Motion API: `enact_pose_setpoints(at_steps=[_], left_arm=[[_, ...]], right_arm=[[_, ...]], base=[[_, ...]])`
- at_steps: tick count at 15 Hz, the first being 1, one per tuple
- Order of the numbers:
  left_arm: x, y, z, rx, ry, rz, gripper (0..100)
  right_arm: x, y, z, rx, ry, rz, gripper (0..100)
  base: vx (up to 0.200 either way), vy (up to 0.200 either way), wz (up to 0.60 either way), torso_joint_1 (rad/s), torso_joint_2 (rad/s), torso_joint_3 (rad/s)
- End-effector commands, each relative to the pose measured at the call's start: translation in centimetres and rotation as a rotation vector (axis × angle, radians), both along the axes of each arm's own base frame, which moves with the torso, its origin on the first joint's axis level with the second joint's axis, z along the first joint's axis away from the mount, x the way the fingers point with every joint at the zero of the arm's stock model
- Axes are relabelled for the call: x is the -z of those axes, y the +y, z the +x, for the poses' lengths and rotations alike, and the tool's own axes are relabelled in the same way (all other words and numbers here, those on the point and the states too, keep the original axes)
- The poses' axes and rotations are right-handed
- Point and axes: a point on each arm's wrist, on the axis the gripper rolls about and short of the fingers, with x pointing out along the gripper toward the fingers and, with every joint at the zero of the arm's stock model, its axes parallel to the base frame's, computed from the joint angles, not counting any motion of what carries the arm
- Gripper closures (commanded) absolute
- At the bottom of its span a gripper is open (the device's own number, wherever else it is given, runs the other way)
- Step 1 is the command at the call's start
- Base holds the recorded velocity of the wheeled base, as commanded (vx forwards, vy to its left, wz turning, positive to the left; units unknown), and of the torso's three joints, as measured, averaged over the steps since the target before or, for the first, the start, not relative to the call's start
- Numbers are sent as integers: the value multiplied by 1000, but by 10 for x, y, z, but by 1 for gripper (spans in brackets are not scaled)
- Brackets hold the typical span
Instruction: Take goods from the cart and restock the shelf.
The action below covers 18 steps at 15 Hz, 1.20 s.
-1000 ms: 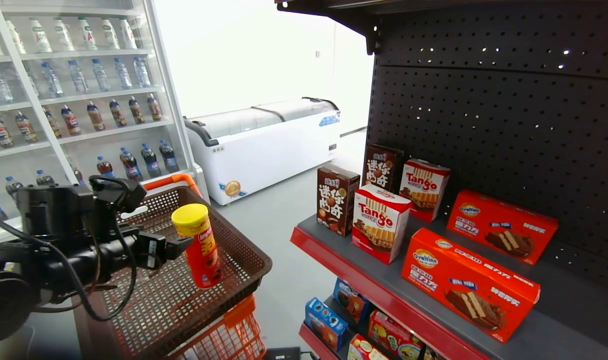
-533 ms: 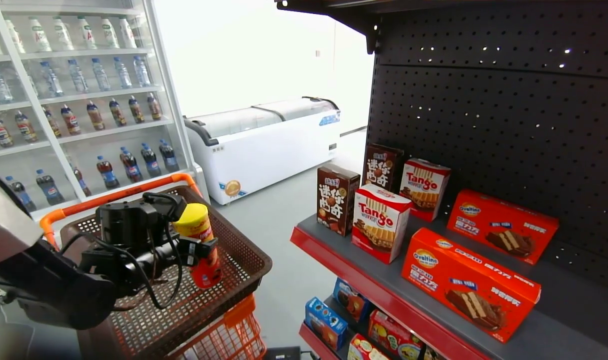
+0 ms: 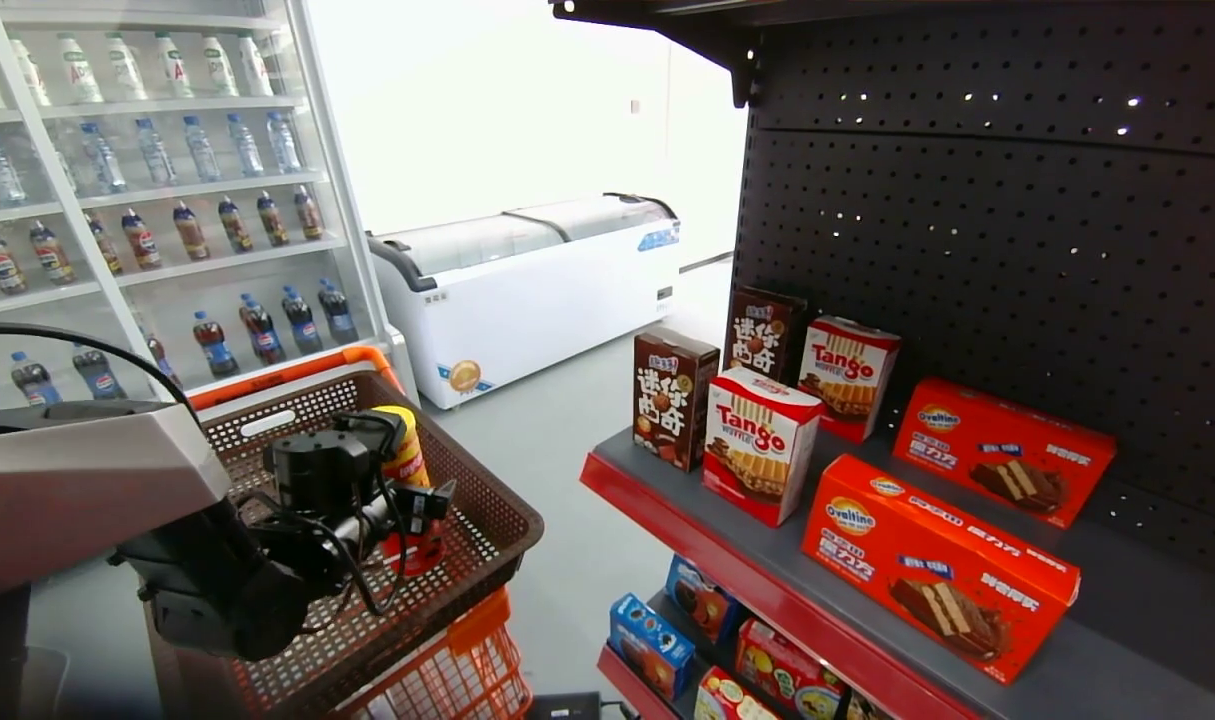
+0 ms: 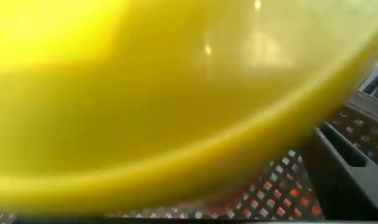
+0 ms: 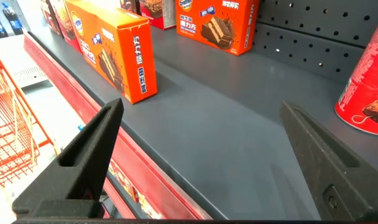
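Can: the chip can (image 3: 408,462) is a tall red tube with a yellow lid (there is a snack picture on its side).
Can up close: in the left wrist view the yellow lid of the can (image 4: 145,93) is very near the camera, and brown mesh peeks out under it.
Where the can is: it stands up straight in the brown basket (image 3: 495,528) on top of the cart, close to the basket's far side, by the orange handle (image 3: 297,372).
Left gripper: the left gripper (image 3: 422,505) is down in the basket, right at the can's lower half. It is wide open and not squeezing the can.
Right gripper: the right gripper (image 5: 201,109) is spread wide with nothing in it. It hangs over a bare grey part of the shelf (image 5: 226,143).
Near the right gripper: an orange box (image 5: 114,53) stands at the shelf's front edge, and a red tub (image 5: 369,87) stands well apart from it.
What changed: a second ago the left gripper was beside the can and the whole lid showed in the head view. Now the arm has reached farther in and its wrist hides part of the lid. The can has stayed in its spot.
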Motion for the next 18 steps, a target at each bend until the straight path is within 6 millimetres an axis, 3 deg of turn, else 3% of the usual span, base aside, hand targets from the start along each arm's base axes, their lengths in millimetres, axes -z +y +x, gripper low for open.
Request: enact_pose_setpoints(at_steps=[1, 9, 10, 14, 17, 18], left_arm=[[10, 0, 5, 0, -8, -1, 0], [17, 3, 9, -62, -35, 6, 0], [16, 2, 11, -61, -45, 4, 100], [19, 0, 9, -67, 15, 27, 100], [-2, -10, 10, -12, -21, -6, 100], [-18, -20, 8, 51, -34, -39, 100]], right_arm=[[0, 0, 0, 0, 2, 0, 0], [0, 0, 0, 0, 2, 0, 0], [0, 0, 0, 0, 0, 0, 0], [0, 0, 0, 0, 0, 0, 0], [0, 0, 0, 0, 2, 0, 0], [0, 0, 0, 0, 0, 0, 0]], base=[[0, 0, 0, 0, 0, 0], [0, 0, 0, 0, 0, 0], [0, 0, 0, 0, 0, 0], [0, 0, 0, 0, 0, 0], [0, 0, 0, 0, 0, 0], [0, 0, 0, 0, 0, 0]])
